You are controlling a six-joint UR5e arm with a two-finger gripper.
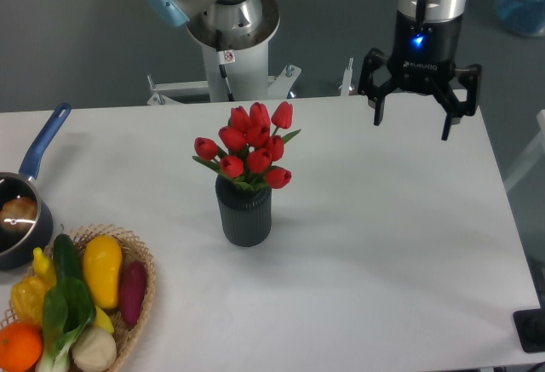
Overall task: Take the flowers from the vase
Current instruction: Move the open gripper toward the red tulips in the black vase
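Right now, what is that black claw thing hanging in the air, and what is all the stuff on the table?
That black claw is a robot's hand, called a gripper. It sits at the end of a robot arm, and its two fingers are spread open, holding nothing. It hangs above the far right part of the white table.

There is only one picture, taken by a camera that looks down at the table from the front.

In the middle stands a dark vase with red flowers in it. On the left is a saucepan with a blue handle. In the front left corner is a basket full of vegetables and fruit. The robot is meant to lift the flowers out.
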